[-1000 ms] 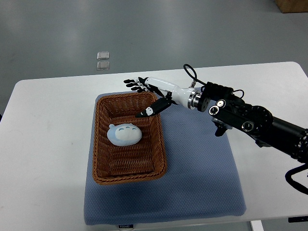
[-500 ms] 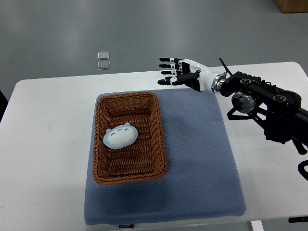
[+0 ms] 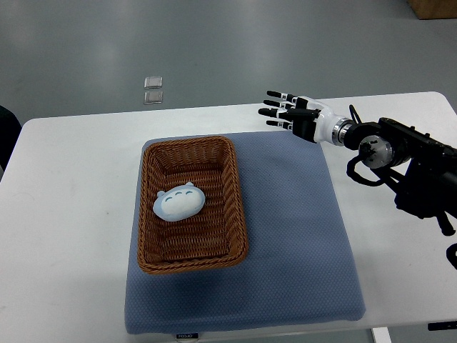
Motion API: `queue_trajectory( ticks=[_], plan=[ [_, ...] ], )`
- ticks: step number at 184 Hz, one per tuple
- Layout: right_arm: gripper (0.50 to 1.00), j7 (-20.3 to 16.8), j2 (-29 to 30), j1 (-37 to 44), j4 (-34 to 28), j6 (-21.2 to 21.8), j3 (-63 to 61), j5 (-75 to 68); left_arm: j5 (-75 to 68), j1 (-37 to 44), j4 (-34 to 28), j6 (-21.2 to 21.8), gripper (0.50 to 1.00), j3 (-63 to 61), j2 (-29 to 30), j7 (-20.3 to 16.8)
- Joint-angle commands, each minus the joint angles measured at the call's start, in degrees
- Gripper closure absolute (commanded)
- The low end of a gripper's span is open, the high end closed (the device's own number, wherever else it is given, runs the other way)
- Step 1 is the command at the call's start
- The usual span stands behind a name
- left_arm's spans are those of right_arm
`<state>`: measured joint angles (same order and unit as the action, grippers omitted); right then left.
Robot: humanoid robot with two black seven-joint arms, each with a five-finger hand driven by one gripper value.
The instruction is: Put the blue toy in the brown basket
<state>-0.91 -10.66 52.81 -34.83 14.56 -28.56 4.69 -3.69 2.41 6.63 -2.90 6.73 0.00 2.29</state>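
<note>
While the right hand hangs empty over the far edge of the blue mat, fingers spread apart and holding nothing, the blue toy lies inside the brown basket, about mid-floor, a bit toward its left wall. Toy rests flat, face side up, pale blue top with a whiter lower half, small nubs along its far edge. It looks like a soft plush or squishy foam piece: probably light, gives under pressure, not fragile, surface matte so not likely to slip. Rounded dome shape means a pinch from the top could squeeze off; the better hold, if it needed moving again, is probably across the short sides, fingers low around the belly. Basket is woven wicker, stiff walls, sits on the left part of the mat on the white table; its walls crowd the toy on the left, so reach from the right or from above looks easier. Hand is well apart from the basket, off to the far right of it. Task looks done judged by where the toy lies. Left arm not visible. Two small clear squares lie on the floor beyond the table.
</note>
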Motion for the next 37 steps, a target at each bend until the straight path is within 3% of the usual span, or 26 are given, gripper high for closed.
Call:
queue_trajectory(
  ticks=[1, 37],
  plan=[
    [0.587, 0.03, 0.28, -0.08, 0.02, 0.03, -0.18, 0.24, 0.00, -0.12, 0.31, 0.00, 0.500, -0.05, 0.00, 0.00],
    [0.587, 0.03, -0.16, -0.87, 0.02, 0.21, -0.18, 0.24, 0.00, -0.21, 0.31, 0.00, 0.500, 0.04, 0.00, 0.00]
  ],
)
